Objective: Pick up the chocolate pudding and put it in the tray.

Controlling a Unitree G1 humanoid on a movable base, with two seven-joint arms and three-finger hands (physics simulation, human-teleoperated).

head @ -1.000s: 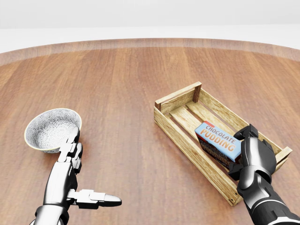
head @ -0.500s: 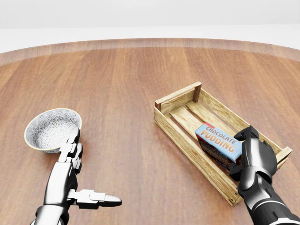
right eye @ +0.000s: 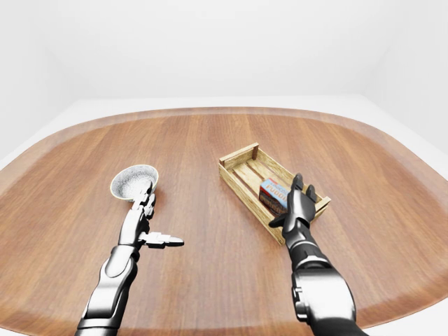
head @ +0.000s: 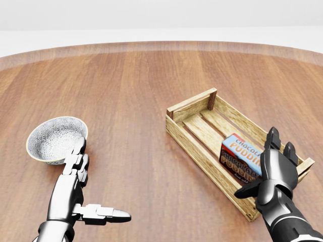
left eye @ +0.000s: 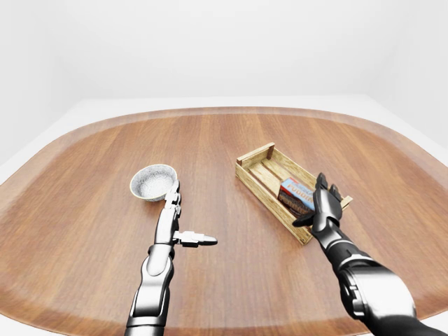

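A broad wooden table (head: 141, 80) with a rounded edge fills the head view, and on its right side sits a slatted wooden tray (head: 194, 132), set at an angle so that one short end lies far and left and the other near and right. The chocolate pudding (head: 241, 157), a blue and red box with its name printed on the upper face, lies inside the tray toward the near right end, tilted and leaning on one long edge against the slats. The right hand (head: 272, 174) stands just beside the box on its near right side, over the near corner of the tray; its fingers (head: 273, 138) are spread and point upward and away, the thumb sticks out to the left below the box, and nothing is held in it. Whether the palm touches the box cannot be told from these views. On the left side of the table rests a small patterned bowl (head: 55, 138) with a pale rim. The left hand (head: 75, 194) lies flat just near of the bowl, its fingers straight and reaching to the bowl's near rim, the thumb stretched out to the right, and it grips nothing.
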